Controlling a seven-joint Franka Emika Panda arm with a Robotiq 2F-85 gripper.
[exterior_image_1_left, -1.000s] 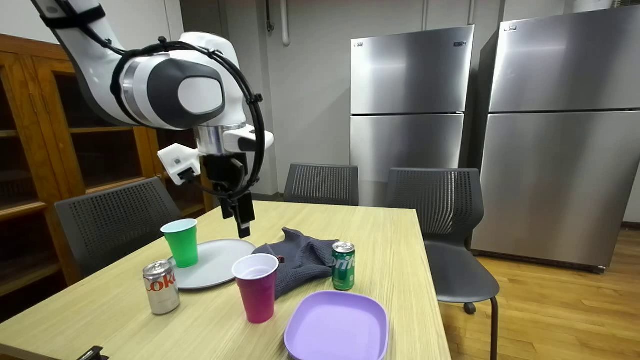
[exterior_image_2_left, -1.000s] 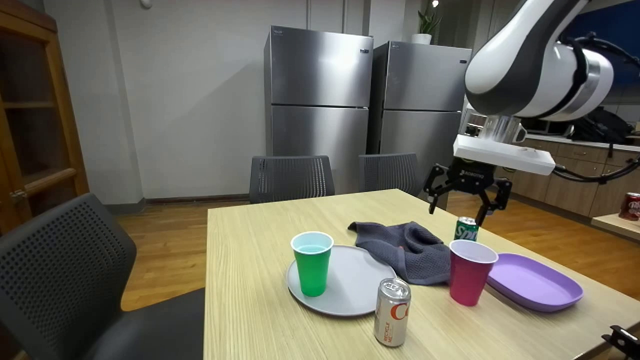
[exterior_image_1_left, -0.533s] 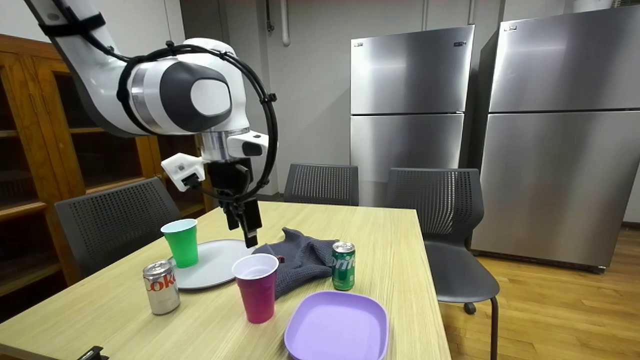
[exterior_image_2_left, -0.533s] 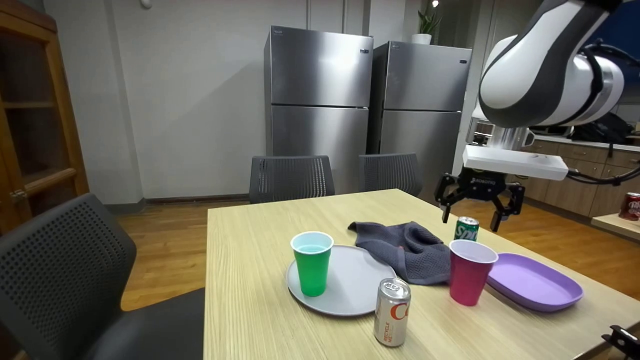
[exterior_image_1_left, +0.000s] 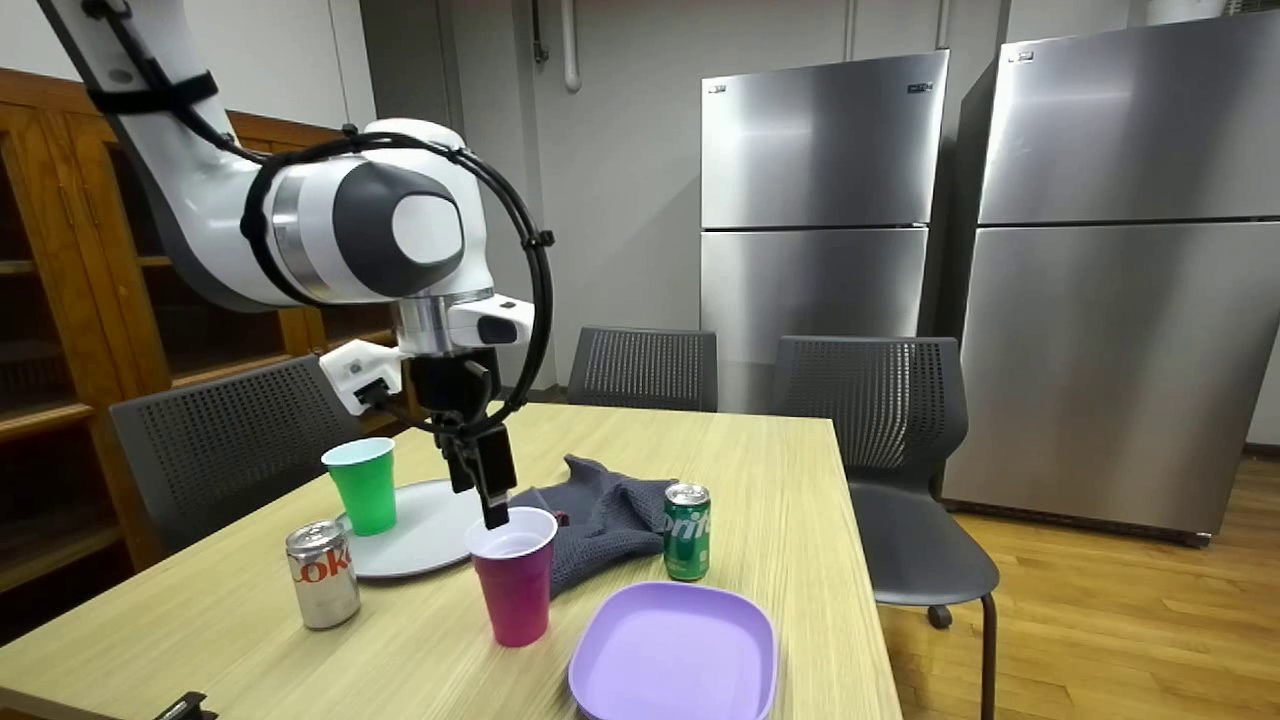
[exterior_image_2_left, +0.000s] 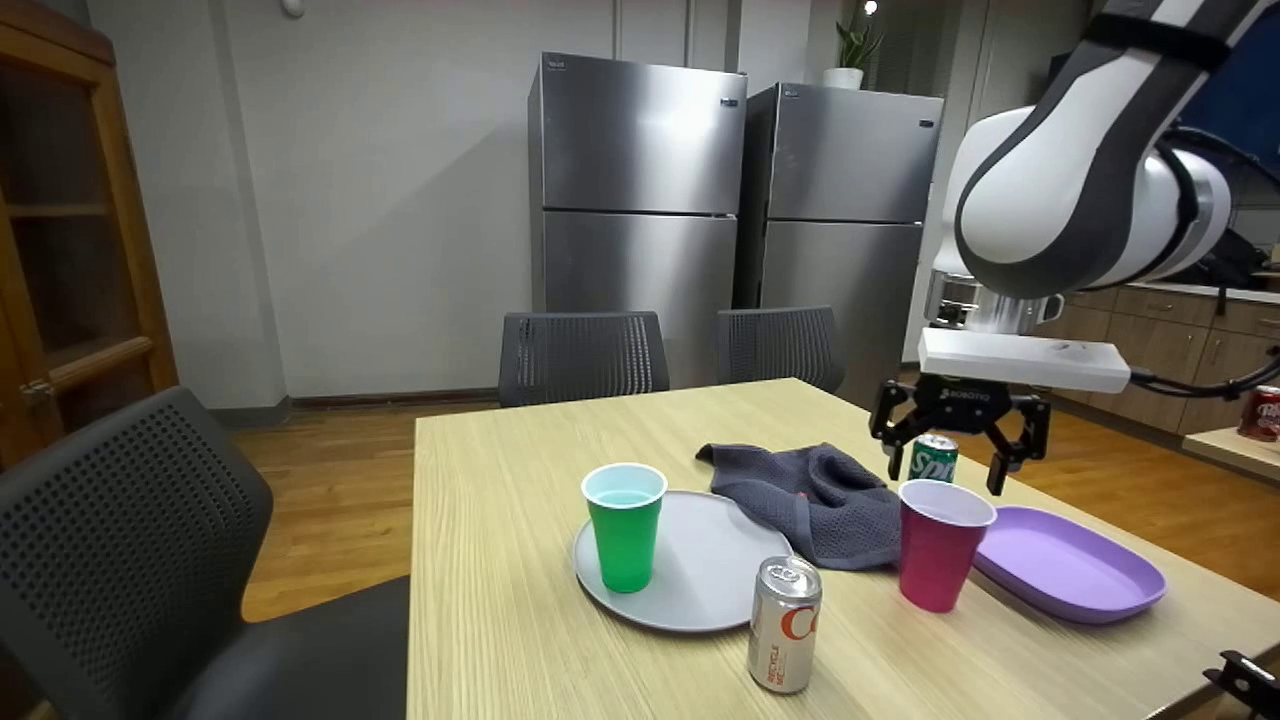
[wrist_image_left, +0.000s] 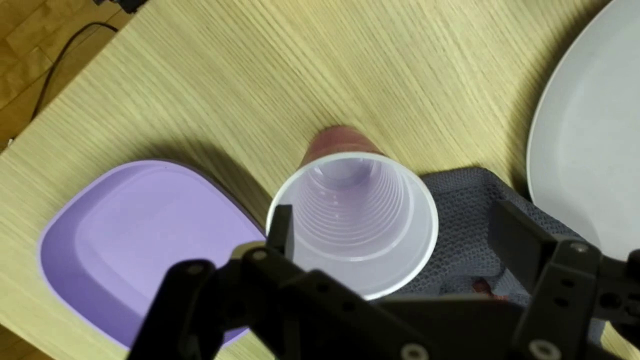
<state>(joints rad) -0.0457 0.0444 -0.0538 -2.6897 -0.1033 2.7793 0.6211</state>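
Hovering over the pink cup (exterior_image_1_left: 514, 585) with nothing gripped

Your jaws stand spread wide and hold nothing. Below them is the pink cup, upright on the counter (exterior_image_1_left: 760, 470), mouth up, its long axis vertical. It sits between the purple plate (exterior_image_1_left: 675, 650) and the cloth (exterior_image_1_left: 610, 520), close to both; whether it touches the cloth is hard to make out.

The relation that seems to matter most is sideways. In the wrist view the cup's mouth falls between your two fingers, but off-centre: the finger (wrist_image_left: 281, 227) on the purple plate's side overlaps the rim, while the other finger (wrist_image_left: 520, 240) hangs over the cloth with a clear gap to the cup. Contact with the rim is unclear from these angles. You have a single arm (exterior_image_1_left: 395, 235) here, so it is the nearer one by default. Don't be misled by the Sprite can (exterior_image_2_left: 932, 460): in an exterior view it shows through the gap of your jaws, yet the wrist view shows only the cup there.

Counted on the counter, you have two cups, the pink one and the green cup (exterior_image_2_left: 627, 545), which stands on the grey plate (exterior_image_2_left: 700, 560); two cans, the Sprite and the Coke can (exterior_image_2_left: 785, 630), the latter just beside the grey plate; two plates, grey and purple; and one cloth. A dark red can (exterior_image_2_left: 1262, 413) sits well apart on a ledge (exterior_image_2_left: 1222, 447).
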